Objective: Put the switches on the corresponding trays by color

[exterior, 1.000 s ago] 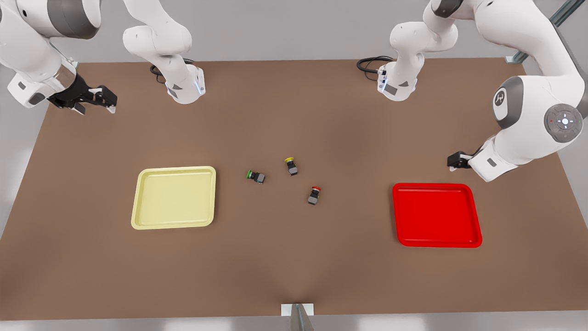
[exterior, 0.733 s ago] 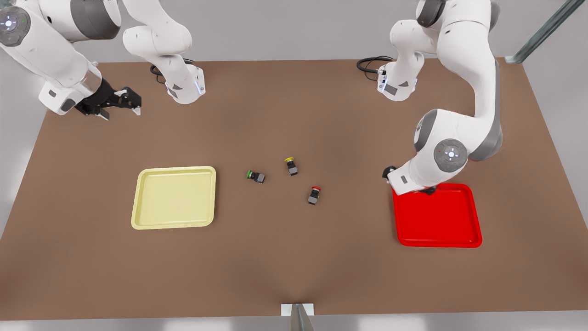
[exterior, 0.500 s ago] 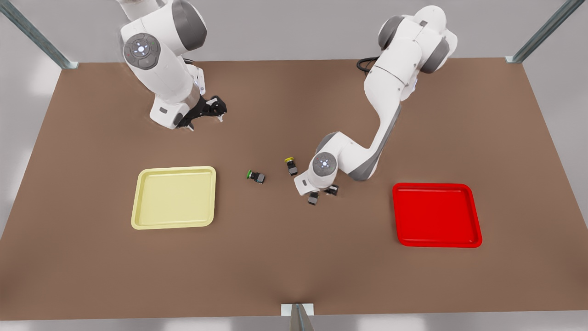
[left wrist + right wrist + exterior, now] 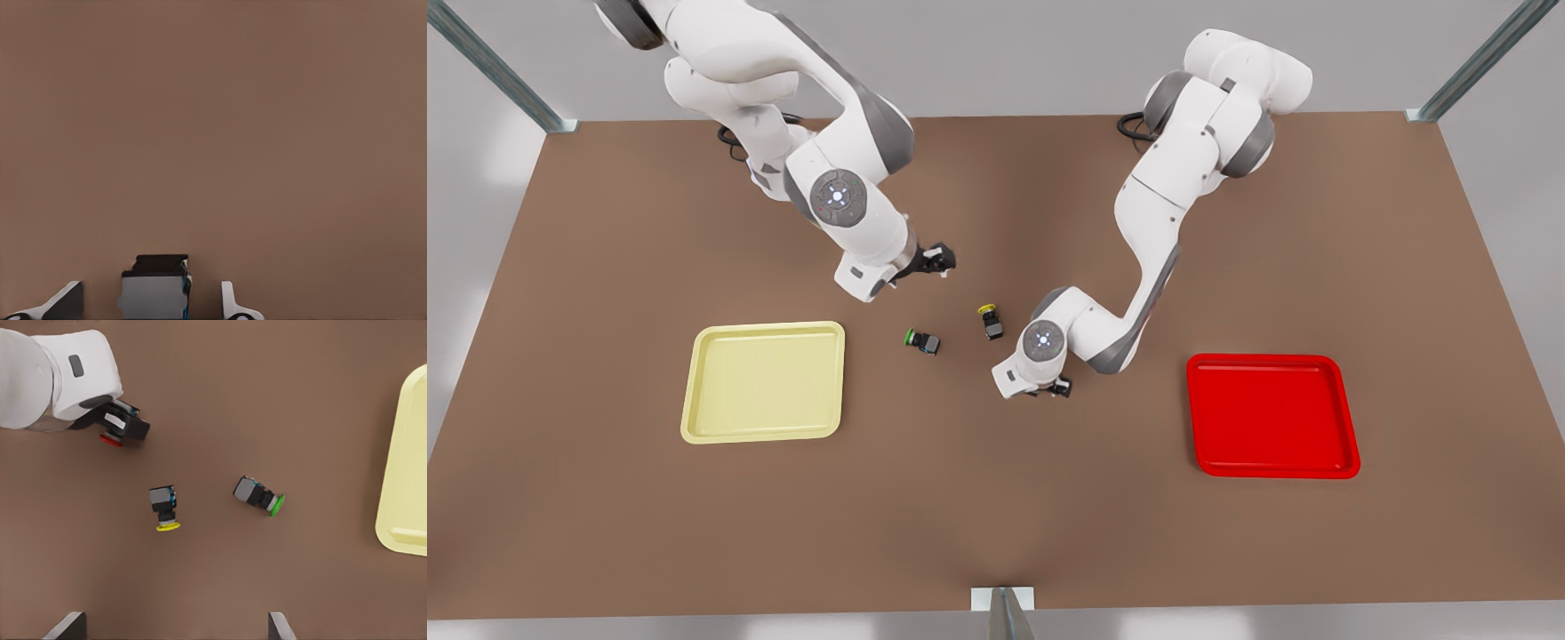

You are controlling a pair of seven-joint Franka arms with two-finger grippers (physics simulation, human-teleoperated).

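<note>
Two trays (image 4: 763, 382) (image 4: 1272, 415) bare — switches on table (image 4: 605, 498).

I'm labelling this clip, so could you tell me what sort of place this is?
Probably a simulated sorting bench: a plain brown table, a yellow tray and a red tray, and metal frame struts at its corners.

I'm working over a big brown table (image 4: 996, 516) that's taking up most of the scene. A plain light grey wall (image 4: 1014, 53) is running behind it. Two metal poles (image 4: 1476, 62) are slanting in at the back corners, and a small metal bracket (image 4: 1003, 604) is sitting at the near edge. Soft, even light is falling everywhere.
</note>
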